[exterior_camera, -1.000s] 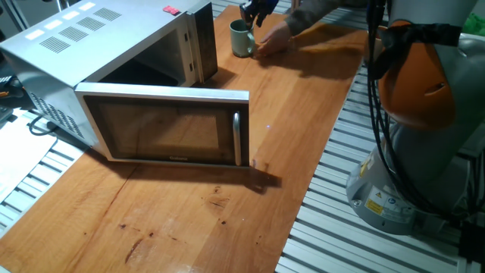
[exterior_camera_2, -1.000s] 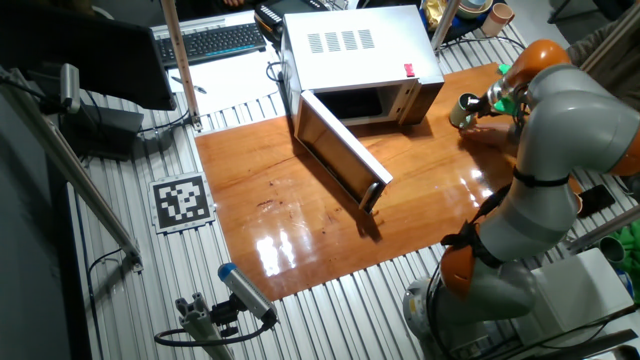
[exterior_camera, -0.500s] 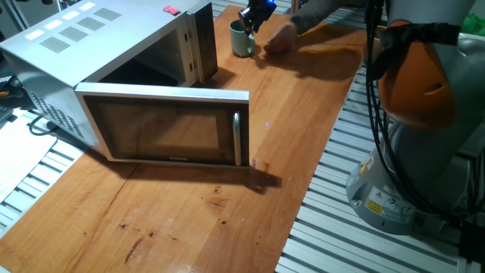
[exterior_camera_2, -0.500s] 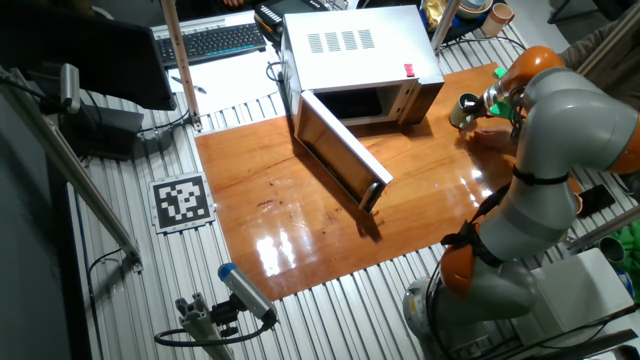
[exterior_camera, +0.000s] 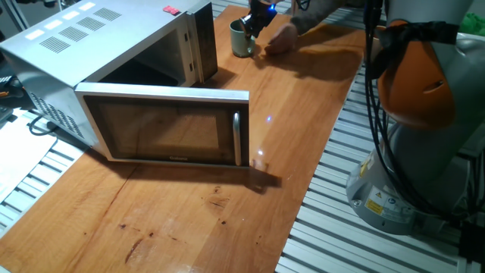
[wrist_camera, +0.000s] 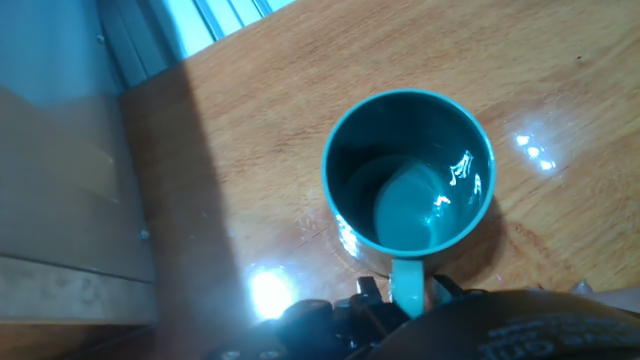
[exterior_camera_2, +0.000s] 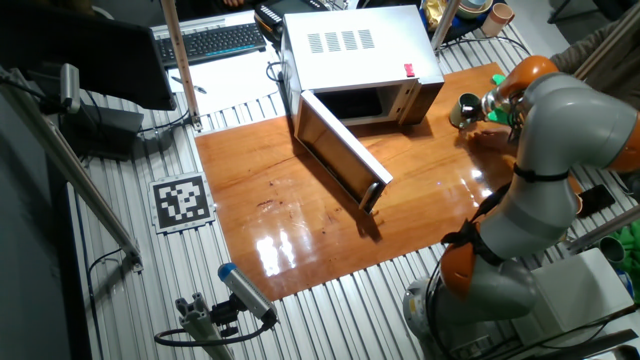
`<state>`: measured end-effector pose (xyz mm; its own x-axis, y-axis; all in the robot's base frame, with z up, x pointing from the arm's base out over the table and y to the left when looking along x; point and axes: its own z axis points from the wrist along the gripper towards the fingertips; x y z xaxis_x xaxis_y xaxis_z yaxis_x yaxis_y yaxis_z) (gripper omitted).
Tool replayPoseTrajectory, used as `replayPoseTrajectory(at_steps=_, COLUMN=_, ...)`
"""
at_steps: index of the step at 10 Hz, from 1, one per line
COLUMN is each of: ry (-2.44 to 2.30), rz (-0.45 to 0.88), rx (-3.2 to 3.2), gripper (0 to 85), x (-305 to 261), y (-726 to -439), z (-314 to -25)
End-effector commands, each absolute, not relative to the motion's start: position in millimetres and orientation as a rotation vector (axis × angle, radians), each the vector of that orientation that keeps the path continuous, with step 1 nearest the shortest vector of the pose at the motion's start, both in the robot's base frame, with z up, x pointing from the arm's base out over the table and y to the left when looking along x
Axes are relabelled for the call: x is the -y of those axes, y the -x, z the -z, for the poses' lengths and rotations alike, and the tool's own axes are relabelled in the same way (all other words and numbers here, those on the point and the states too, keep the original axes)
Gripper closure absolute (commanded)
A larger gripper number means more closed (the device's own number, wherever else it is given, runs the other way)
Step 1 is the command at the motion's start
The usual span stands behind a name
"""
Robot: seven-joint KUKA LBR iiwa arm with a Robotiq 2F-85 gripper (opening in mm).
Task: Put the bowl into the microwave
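Observation:
The bowl (exterior_camera: 241,39), a small grey-green mug with a side handle, stands upright on the wooden table beside the microwave's right end; it also shows in the other fixed view (exterior_camera_2: 464,108). In the hand view it (wrist_camera: 410,175) is empty and seen from above, its handle pointing at my hand. My gripper (exterior_camera: 255,18) is partly open around the mug's handle, with a fingertip on each side of the handle. The microwave (exterior_camera: 98,42) stands with its door (exterior_camera: 167,125) swung wide open.
The open door (exterior_camera_2: 340,150) juts out over the middle of the table. The robot base (exterior_camera: 409,114) stands at the table's right edge. A keyboard (exterior_camera_2: 215,40), a tag marker (exterior_camera_2: 182,202) and a tan cup (exterior_camera_2: 500,14) lie off the table.
My gripper has lowered and partly closed around the mug's handle. The mug and the microwave have not moved.

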<state>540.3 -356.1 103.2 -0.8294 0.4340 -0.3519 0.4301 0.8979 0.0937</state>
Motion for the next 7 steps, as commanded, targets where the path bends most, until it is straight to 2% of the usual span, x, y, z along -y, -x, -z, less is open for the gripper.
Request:
replayPoseTrajectory(at_steps=1, ry=-0.632, rz=-0.016, rx=-2.695, gripper=51.0, x=356.8, y=-540.3, z=-101.6)
replayPoseTrajectory(at_steps=7, ry=-0.621, rz=-0.026, rx=-2.688, gripper=51.0, x=359.5, y=-541.6, z=-92.1)
